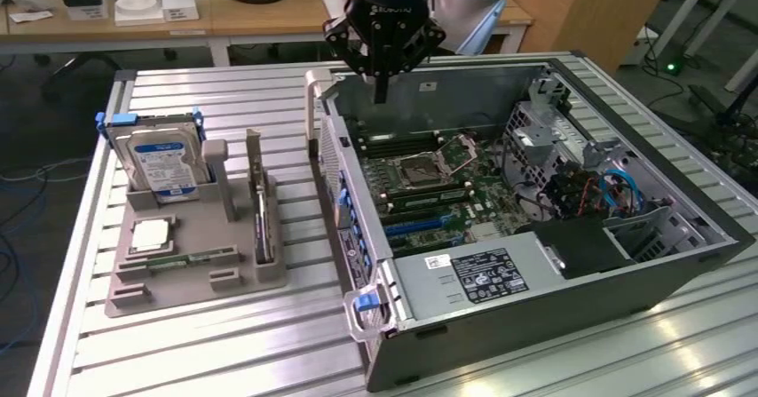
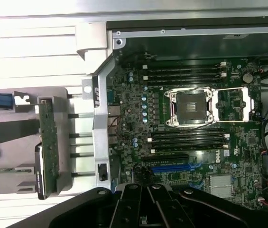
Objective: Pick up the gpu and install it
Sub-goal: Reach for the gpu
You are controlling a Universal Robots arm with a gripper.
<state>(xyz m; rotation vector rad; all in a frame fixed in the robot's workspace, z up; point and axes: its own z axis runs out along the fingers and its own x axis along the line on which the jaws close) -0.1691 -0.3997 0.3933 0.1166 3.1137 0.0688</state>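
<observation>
While gpu (image 1: 259,215) stands in holder (image 1: 177,277) — untouched | claw (image 1: 382,93) pinched closed, empty | above open case (image 1: 474,82)

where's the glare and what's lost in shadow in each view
Exterior view: light glares off the table slats at that view's lower right; the motherboard is partly in shadow. Wrist view: the table washes out to white beside the computer case, and the gripper is a dark silhouette.

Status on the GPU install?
Gripper shut, empty, over the open PC case. GPU on edge in gray holder, untouched. Hard drive apart from it.
</observation>
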